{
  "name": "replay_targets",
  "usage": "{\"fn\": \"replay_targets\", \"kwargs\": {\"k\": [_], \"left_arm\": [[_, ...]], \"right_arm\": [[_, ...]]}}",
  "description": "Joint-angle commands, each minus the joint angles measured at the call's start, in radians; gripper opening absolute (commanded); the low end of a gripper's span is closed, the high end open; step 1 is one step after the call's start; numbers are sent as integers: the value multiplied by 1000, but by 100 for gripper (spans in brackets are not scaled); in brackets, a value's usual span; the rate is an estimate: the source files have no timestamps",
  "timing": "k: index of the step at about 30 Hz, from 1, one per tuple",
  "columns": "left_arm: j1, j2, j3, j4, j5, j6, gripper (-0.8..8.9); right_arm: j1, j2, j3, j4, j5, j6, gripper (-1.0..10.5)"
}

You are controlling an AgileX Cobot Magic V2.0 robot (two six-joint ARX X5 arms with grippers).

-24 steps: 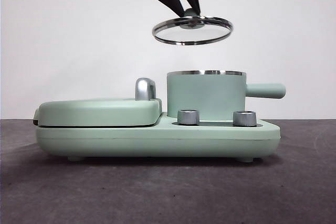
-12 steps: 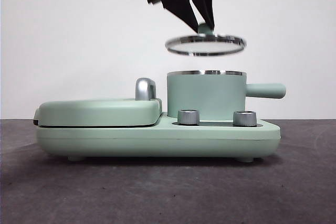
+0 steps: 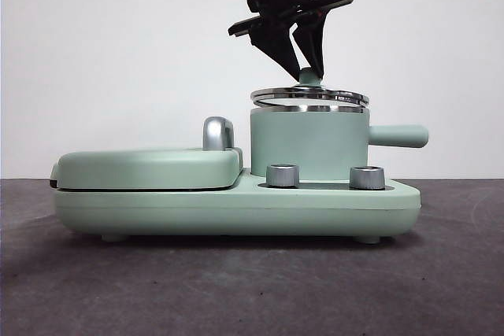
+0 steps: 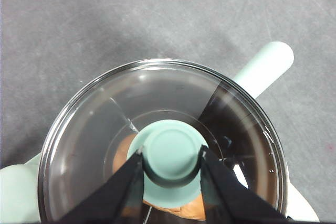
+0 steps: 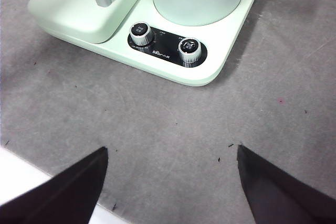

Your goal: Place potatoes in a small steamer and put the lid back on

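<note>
Front view: the glass lid (image 3: 309, 97), steel-rimmed with a mint knob, sits just above the mint-green steamer's (image 3: 309, 144) rim. Left wrist view: the left gripper (image 4: 170, 162) clenches that knob; the orange-brown potato (image 4: 123, 153) shows through the glass. Right wrist view: the right gripper (image 5: 170, 153) hangs spread apart above the table (image 5: 157, 124).

Glass lid (image 3: 309, 97) level, just above mint steamer (image 3: 309, 143); potato (image 4: 124, 153) inside.
</note>
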Motion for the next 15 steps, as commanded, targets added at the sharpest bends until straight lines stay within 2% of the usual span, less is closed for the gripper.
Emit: {"fn": "replay_targets", "kwargs": {"k": [1,15], "left_arm": [[-8,29,31,26,0,6,6],[-8,36,31,18,1,3,6]], "right_arm": [[9,5,9,9,5,-12,392],[9,5,9,10,4,-9,392]]}}
